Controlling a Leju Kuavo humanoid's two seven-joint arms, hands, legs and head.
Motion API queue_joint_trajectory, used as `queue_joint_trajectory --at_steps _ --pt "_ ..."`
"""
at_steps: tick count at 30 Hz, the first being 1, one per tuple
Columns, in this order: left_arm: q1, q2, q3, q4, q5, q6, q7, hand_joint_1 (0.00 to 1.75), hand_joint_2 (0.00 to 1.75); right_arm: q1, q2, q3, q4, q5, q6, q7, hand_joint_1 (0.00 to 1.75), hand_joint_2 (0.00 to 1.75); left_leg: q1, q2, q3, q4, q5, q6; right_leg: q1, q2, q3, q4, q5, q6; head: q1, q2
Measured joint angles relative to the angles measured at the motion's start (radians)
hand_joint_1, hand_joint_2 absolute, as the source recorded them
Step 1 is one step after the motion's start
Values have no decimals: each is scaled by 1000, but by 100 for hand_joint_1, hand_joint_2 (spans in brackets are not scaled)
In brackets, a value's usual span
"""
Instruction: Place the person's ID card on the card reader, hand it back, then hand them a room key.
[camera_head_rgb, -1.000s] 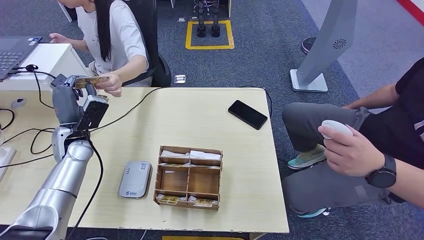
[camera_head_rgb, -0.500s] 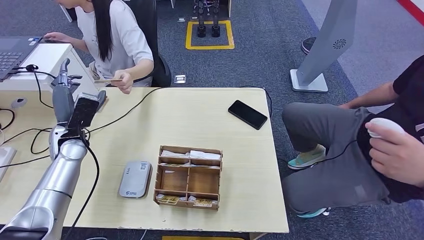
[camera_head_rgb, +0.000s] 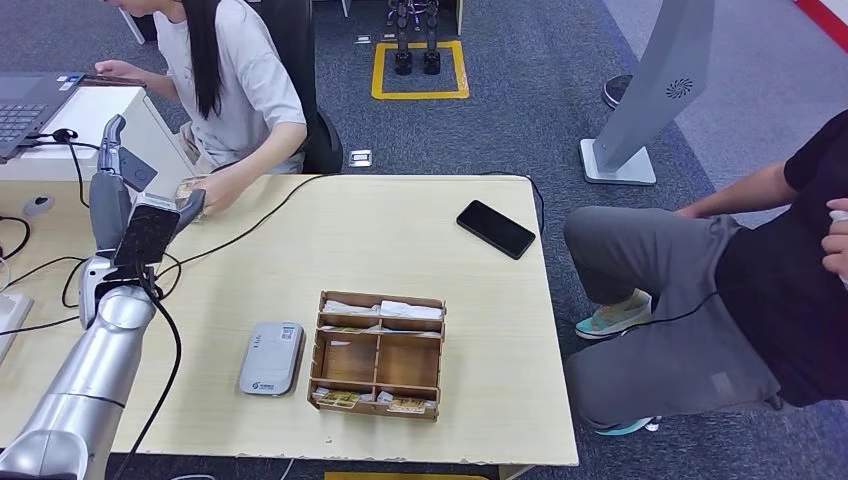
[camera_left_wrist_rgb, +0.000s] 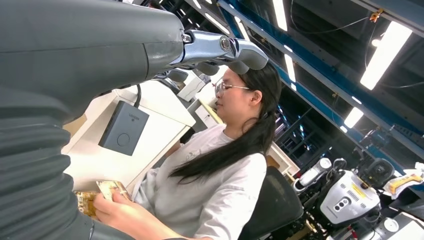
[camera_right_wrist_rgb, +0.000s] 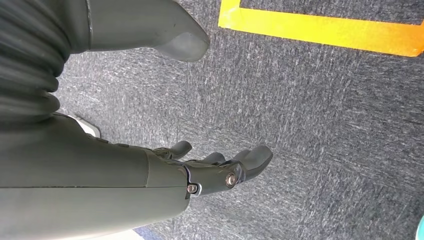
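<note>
At the table's far left corner, the left hand (camera_head_rgb: 120, 180) has let go and is held up with fingers apart, the ID card (camera_head_rgb: 188, 190) now lowered in the person's hand (camera_head_rgb: 205, 192), so the room key comes next

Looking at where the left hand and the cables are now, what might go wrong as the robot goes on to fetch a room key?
1. The left hand is raised close to the person's hand holding the card; a swing toward the organizer might bump it.
2. A black cable crosses the table beside the arm and could snag.
3. The keys stand on edge in narrow compartments, so a grasp may slip.
</note>
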Motion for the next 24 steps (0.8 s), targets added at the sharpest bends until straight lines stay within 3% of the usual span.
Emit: queue_joint_trajectory --at_steps 11,15,19,24 --pt "4 1 0 -9 2 -12 -2 0 175 0 0 -1 0 0 -1 0 0 175 0 0 0 0 0 0 0 0 0 0 0 0 0 0" --pt "59 24 -22 -100 -6 -128 -48 0 175 3 -1 -9 0 -4 -9 -2 0 175 0 1 0 0 0 0 0 2 0 0 0 0 0 0" --pt "124 55 -131 -271 -103 -254 -75 0 175 7 -5 -25 0 -5 -9 -1 0 175 0 0 -1 0 0 0 0 1 -1 -1 0 0 0 0" --pt "142 82 -343 -439 -155 -296 -98 0 175 8 -7 -47 -3 -10 -2 1 0 175 -1 1 -1 0 -1 2 -1 1 0 -1 0 1 0 0"
